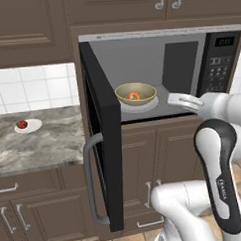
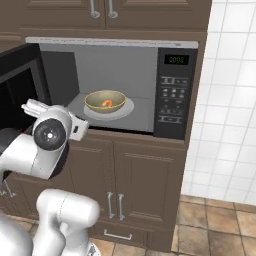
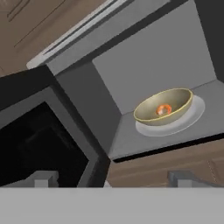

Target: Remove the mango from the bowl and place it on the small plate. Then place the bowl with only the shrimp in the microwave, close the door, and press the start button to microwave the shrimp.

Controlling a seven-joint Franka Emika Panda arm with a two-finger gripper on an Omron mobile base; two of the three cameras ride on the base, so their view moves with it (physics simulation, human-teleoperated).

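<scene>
The olive-yellow bowl [image 1: 135,94] [image 2: 105,101] [image 3: 164,106] stands on the round tray inside the open microwave [image 1: 154,51] [image 2: 120,60], with the curled orange shrimp [image 1: 134,96] [image 2: 106,104] [image 3: 163,109] in it. On the counter to the left, the red mango [image 1: 22,125] rests on the small plate [image 1: 33,127]. The door [image 1: 104,138] [image 3: 39,144] hangs wide open toward me, its bar handle [image 1: 92,179] at the front. My gripper [image 1: 175,98] [image 2: 31,106] [image 3: 111,179] is open and holds nothing. It hovers just outside the oven's mouth, apart from the bowl.
The dark button panel [image 1: 220,63] [image 2: 173,100] with green display sits on the oven's right side. Brown cabinets surround the oven above and below. A marble counter [image 1: 44,145] runs to the left under white wall tiles.
</scene>
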